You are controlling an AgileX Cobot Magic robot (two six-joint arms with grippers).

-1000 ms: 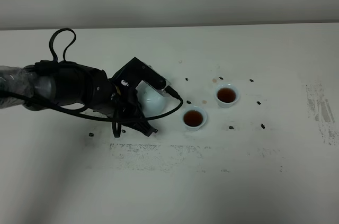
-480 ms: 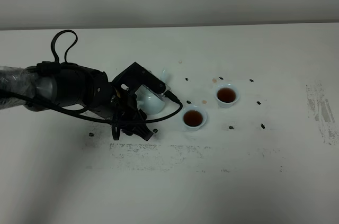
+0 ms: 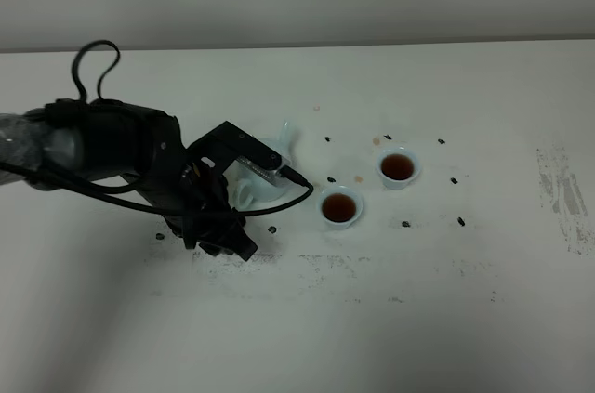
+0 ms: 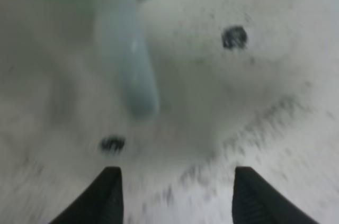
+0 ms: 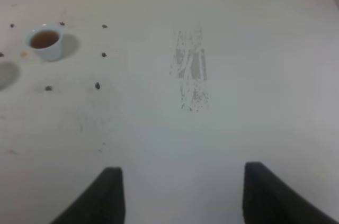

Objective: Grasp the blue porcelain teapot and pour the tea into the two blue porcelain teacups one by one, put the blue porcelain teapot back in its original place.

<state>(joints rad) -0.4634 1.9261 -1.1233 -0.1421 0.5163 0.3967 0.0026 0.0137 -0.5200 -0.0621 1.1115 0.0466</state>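
The blue porcelain teapot (image 3: pixel 271 163) stands on the white table, spout pointing to the back, its near side partly hidden by my left arm. In the left wrist view its loop handle (image 4: pixel 131 70) hangs blurred ahead of my left gripper (image 4: pixel 175 197), which is open and apart from it. From above, that left gripper (image 3: pixel 237 244) sits just in front of and left of the pot. The two blue porcelain teacups (image 3: pixel 339 207) (image 3: pixel 398 167) hold brown tea right of the pot. My right gripper (image 5: pixel 183 197) is open over bare table, with one teacup (image 5: pixel 45 39) far off.
Small dark specks (image 3: pixel 460 221) dot the table around the cups. Scuffed grey patches lie along the front (image 3: pixel 325 268) and at the right (image 3: pixel 567 198). A black cable loop (image 3: pixel 93 63) stands up from the left arm.
My left gripper has opened off the teapot's handle and drawn back toward the front left. The teapot stays standing on the table. The cups have not moved.
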